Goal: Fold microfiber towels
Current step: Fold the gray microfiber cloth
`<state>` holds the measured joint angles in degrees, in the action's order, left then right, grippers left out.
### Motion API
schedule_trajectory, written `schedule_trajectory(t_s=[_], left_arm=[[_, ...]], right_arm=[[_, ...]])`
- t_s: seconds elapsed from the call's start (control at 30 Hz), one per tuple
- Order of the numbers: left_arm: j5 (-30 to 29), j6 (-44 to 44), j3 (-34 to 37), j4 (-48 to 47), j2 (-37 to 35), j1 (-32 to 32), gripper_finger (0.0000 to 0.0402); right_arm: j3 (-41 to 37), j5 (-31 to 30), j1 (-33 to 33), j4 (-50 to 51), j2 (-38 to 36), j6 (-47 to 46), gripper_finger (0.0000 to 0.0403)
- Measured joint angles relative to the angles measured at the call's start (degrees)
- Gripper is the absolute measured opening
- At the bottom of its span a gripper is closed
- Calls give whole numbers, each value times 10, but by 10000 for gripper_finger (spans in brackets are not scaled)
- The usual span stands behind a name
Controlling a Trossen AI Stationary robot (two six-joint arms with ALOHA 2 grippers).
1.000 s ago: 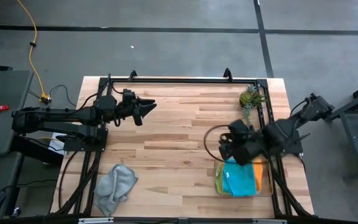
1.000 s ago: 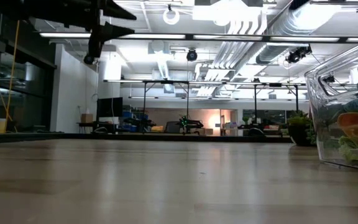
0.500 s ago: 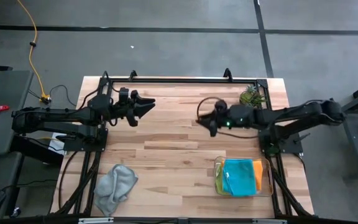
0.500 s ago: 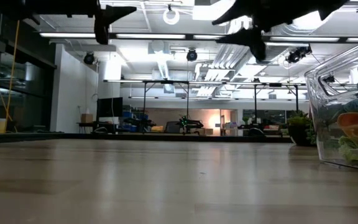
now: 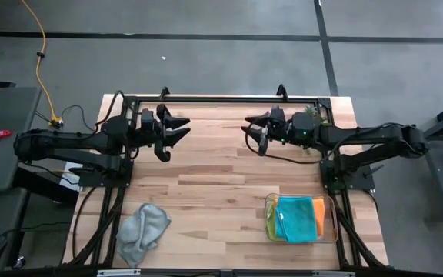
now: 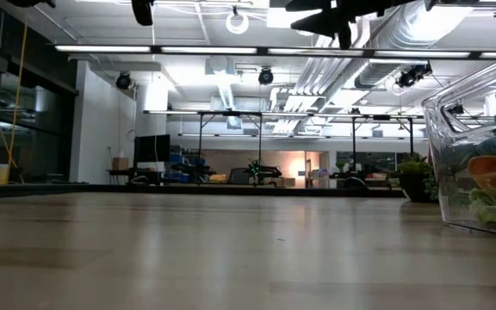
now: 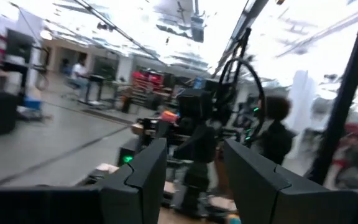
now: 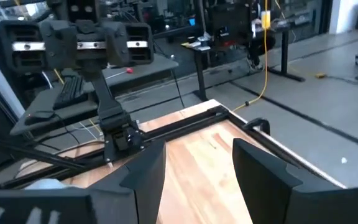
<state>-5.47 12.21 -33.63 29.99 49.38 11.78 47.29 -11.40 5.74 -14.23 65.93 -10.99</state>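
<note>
A grey towel (image 5: 143,231) lies crumpled on the table near its near left corner. A clear tray (image 5: 330,201) at the near right holds folded towels: teal (image 5: 294,218) on top, an orange edge (image 5: 321,220) and a lime green edge (image 5: 271,225). I cannot pick out a yellow towel. The tray also shows in the low view (image 6: 455,112). My left gripper (image 5: 178,130) is open and empty, high over the far left of the table. My right gripper (image 5: 252,132) is open and empty, high over the far middle, facing it.
A small potted plant (image 5: 309,118) stands at the far right, close behind my right arm. A black frame rail (image 5: 221,98) runs along the far edge. Bare wood (image 5: 214,192) lies between the grey towel and the tray.
My right gripper has left the space over the tray, swung toward the far edge and the table's left, and risen to the far middle. My left gripper has gone up a little. The towels have stayed where they were.
</note>
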Motion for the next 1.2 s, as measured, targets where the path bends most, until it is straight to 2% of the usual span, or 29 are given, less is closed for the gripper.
schedule_trajectory(t_s=[0.13, 0.47, 0.57, 0.67, 0.77, 0.9, 1.03, 1.2], left_arm=[[-22, -33, -3, -6, 0, -16, 147], [-27, -34, -3, -14, 0, -26, 147], [-28, -14, -4, -63, 0, -36, 147], [-16, 15, -23, -179, 0, -66, 147], [14, 38, -53, -331, 3, -112, 147], [33, 91, -70, -501, 17, -203, 147], [32, 187, -63, -594, 36, -311, 147], [-22, 302, -51, -621, 84, -437, 147]], right_arm=[[1, -4, 0, 13, 0, -19, 177], [1, -4, 0, 33, 0, -40, 177], [1, -4, 0, 33, 0, -41, 177], [1, -4, 0, 33, 0, -40, 177], [1, -4, 0, 36, 0, -40, 177], [1, -4, 0, 55, 0, -40, 177], [1, -4, 0, 71, 0, -40, 177], [1, -5, 0, 88, 0, -40, 177]])
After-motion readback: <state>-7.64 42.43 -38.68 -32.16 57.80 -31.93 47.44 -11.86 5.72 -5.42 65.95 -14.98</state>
